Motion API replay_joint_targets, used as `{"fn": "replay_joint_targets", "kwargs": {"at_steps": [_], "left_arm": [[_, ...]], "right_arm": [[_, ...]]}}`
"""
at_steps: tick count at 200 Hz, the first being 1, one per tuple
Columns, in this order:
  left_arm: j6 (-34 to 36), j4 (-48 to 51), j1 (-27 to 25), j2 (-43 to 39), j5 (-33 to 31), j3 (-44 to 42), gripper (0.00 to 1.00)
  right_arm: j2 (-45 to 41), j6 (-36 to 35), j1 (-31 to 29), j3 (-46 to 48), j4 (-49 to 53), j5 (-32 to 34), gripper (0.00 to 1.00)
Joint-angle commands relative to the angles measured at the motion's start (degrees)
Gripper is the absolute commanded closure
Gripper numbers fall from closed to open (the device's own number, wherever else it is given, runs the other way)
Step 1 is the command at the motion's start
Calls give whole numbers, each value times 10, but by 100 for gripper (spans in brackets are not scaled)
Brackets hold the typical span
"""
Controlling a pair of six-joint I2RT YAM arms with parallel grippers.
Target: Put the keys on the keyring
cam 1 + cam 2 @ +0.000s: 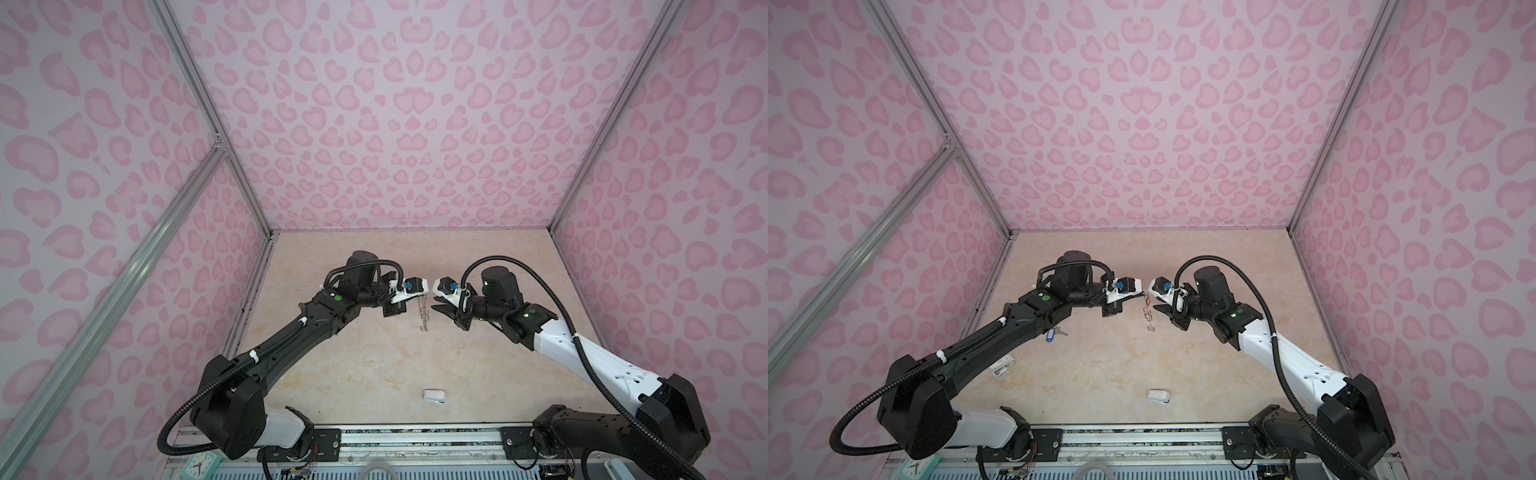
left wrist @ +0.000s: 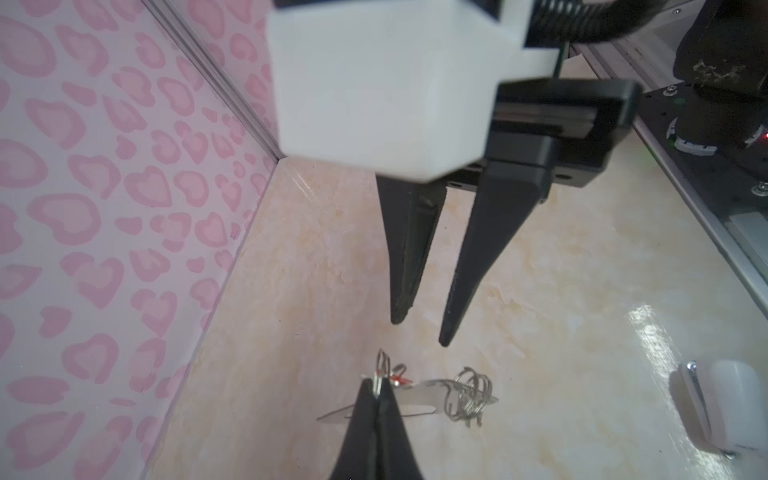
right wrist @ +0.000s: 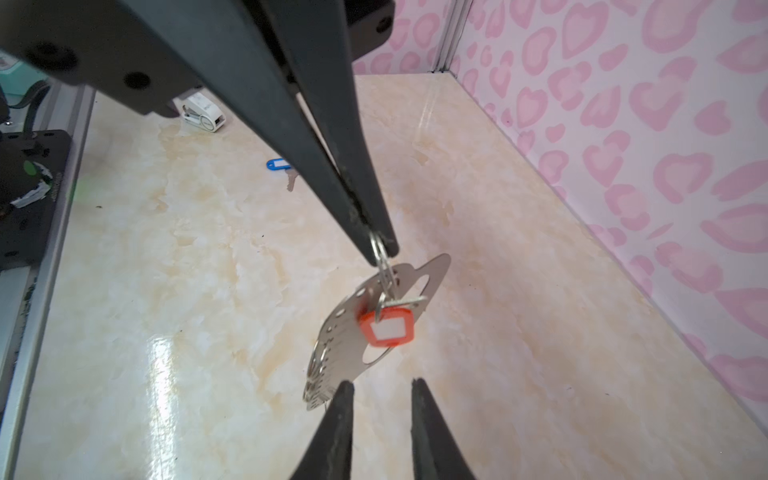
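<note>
In both top views the keyring (image 1: 424,316) is hanging edge-on near the frame's middle, above the table (image 1: 374,357). It is dangling straight below the tips of the left gripper (image 1: 421,296), which is pinching one of its wire rings with the jaws pressed together. The right gripper (image 1: 435,304) is sitting just to the right of the keyring, apart from it. Its jaws are standing a narrow way apart and gripping nothing.

From above, the keyring is showing only as a thin line of metal loops. The right wrist view is showing its broad face: a flat silver-grey plate (image 3: 349,332) with a large oval cut-out, a row of small holes along one edge and wire rings at its upper end. The orange-tagged key (image 3: 386,328) is hanging against the plate, seemingly from the ring being pinched (image 3: 380,245). The left wrist view is catching only a sliver of orange beside the closed tips (image 2: 376,390), with the open fingertips (image 2: 444,338) of the right gripper pointing down just above.

The blue-tagged key (image 1: 1050,334) is lying on the table beside the left arm in a top view, left of centre and well apart from the keyring. A white object (image 1: 434,395) is lying near the bottom middle.
</note>
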State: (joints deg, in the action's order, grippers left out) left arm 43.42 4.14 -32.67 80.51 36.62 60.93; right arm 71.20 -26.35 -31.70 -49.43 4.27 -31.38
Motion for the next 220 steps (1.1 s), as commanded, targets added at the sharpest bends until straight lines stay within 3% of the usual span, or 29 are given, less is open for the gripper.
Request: {"fn": "replay_joint_targets", "kwargs": {"at_steps": [1, 30, 69, 167, 220], "left_arm": [[-52, -69, 5, -2, 23, -9, 97], [-115, -145, 10, -4, 29, -33, 97], [-167, -228, 14, -5, 40, -59, 97], [-160, -274, 20, -19, 81, -96, 97], [-138, -262, 24, -22, 112, -98, 97]], "right_arm": [[-7, 21, -10, 13, -91, 36, 76], [-16, 24, -19, 24, -135, 68, 78], [-16, 33, -18, 18, -165, 50, 76], [15, 42, -17, -27, -113, 8, 87], [21, 39, -6, -41, -81, -55, 92]]}}
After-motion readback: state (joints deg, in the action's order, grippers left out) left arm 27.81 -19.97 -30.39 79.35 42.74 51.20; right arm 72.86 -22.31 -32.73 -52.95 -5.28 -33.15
